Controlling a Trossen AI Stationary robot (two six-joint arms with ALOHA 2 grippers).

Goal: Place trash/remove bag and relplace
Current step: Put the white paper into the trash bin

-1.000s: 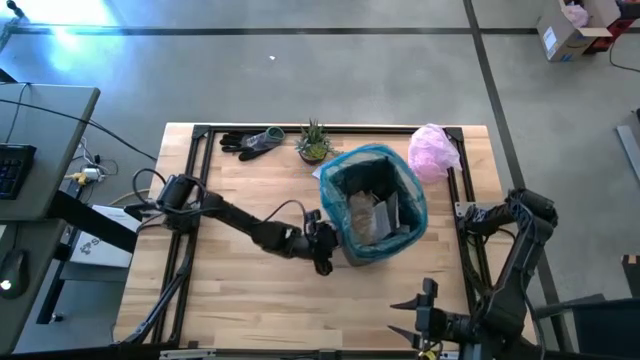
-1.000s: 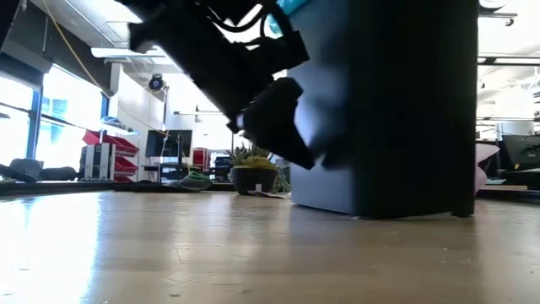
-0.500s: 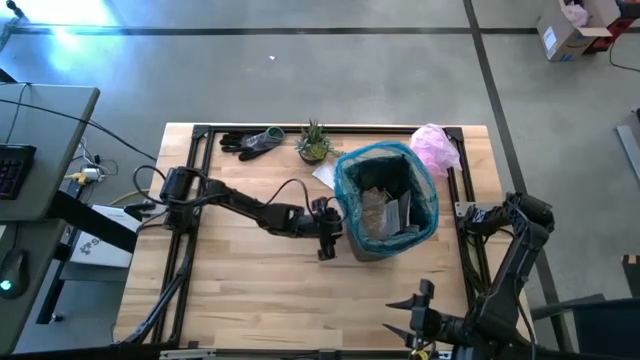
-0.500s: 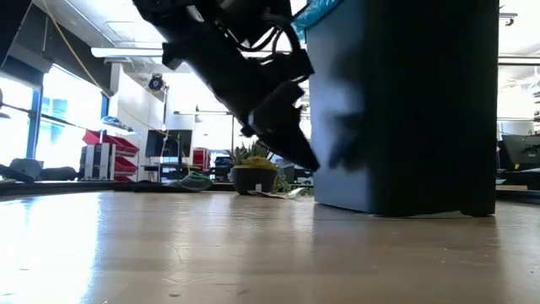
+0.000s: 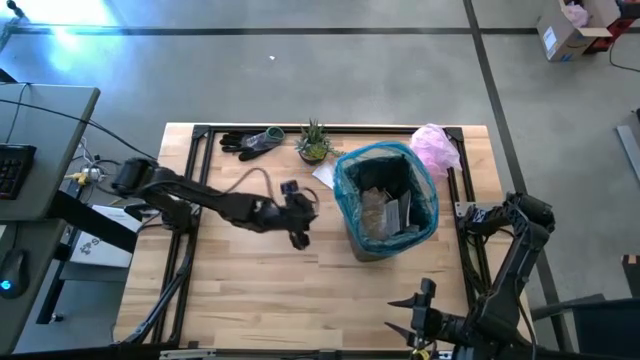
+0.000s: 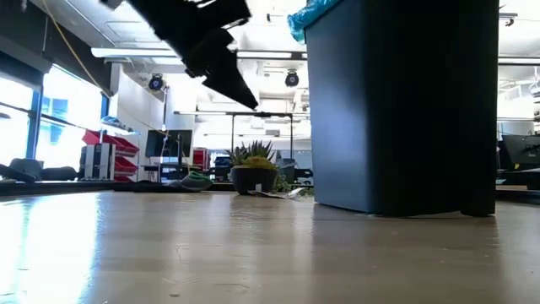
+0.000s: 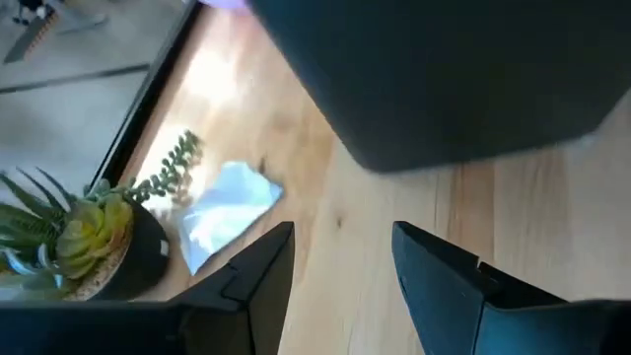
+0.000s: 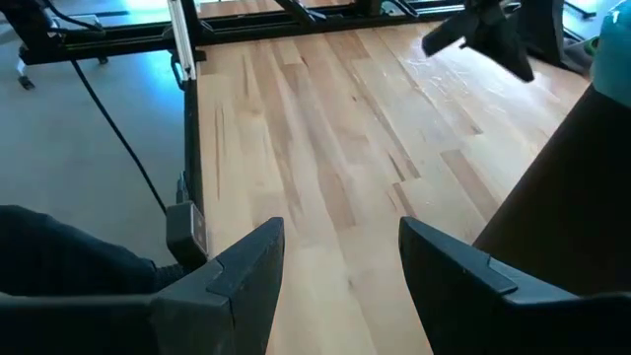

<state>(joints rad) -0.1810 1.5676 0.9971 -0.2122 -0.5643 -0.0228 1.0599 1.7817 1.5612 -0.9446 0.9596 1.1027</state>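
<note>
A dark bin [image 5: 385, 203] stands on its base right of the table's centre, lined with the teal bag [image 5: 348, 200], whose rim is folded over the bin's edge [image 6: 308, 13]. Paper scraps and wrappers [image 5: 385, 212] lie inside it. One white scrap [image 7: 229, 212] lies flat on the table beside the plant. My left gripper [image 5: 298, 236] hangs open above the table, left of the bin and apart from it [image 7: 342, 237]. My right gripper [image 5: 415, 322] waits open at the near edge [image 8: 340, 229].
A small green plant [image 5: 314, 142] and dark gloves [image 5: 250, 142] sit along the far edge, and a pale pink bag [image 5: 435, 150] lies at the far right corner. Black frame rails [image 5: 190, 200] run along the table's sides. Bare wood stretches left of and in front of the bin.
My left gripper was against the bin's left side and the bin slid a little toward the table's right. The gripper then drew back toward the left edge and rose, coming clear of the bin. The bin has stood still since.
</note>
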